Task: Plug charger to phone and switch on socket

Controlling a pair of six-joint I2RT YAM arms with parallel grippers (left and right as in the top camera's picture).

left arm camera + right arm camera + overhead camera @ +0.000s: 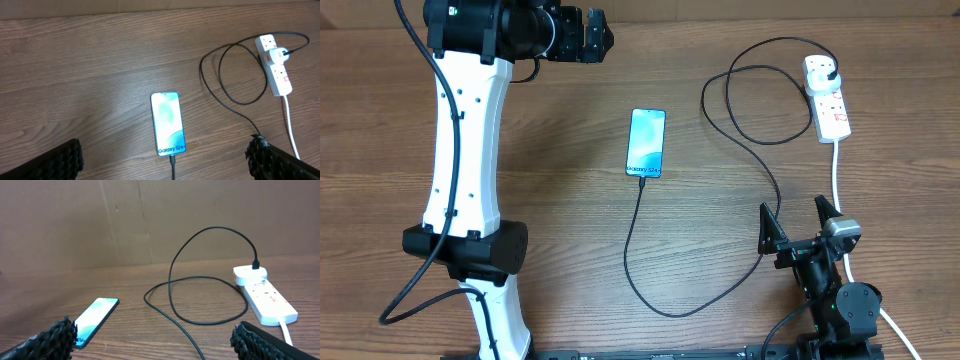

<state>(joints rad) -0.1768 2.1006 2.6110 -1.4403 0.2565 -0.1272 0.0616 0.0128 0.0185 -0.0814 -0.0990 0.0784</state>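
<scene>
Bench (550, 180) is dark-brown wood grain, matte, grain running side to side. The R wrist view best shows the room: a plain brown board-like wall (75, 225) w/ a vertical seam stands right behind the bench's far edge. Overhead & L wrist views show bench top & just a strip of the wall. Phone (646, 142) lies flat about mid-bench, screen up & lit pale blue, w/ a dark text line at its near end. L wrist view is sharp enough to read it as "Galaxy S24+"; overhead is not. Charger (638, 250) meets the phone's near short edge, runs toward the arm bases, curves off right of the phone, then climbs in loose loops to the socket (830, 105). The socket lies well right of the phone & a bit farther back. At that end the cable enters a white adapter (277, 54) seated in the socket's far outlet, clearest in the two wrist views. Red markings on the socket show; switch position: cannot tell. A thick white cord (837, 175) leaves the socket's near end & runs toward the R arm's base. L tool (592, 37) hovers left of & beyond the phone, well apart from it. Its fingers (60, 160) sit in both lower corners of its own view, wide apart, so it is open & holds nothing. R tool (797, 222) is right of & nearer than the phone, jaws spread wide, empty. In overhead the charger passes just beside its left finger; touching or not, cannot tell.
</scene>
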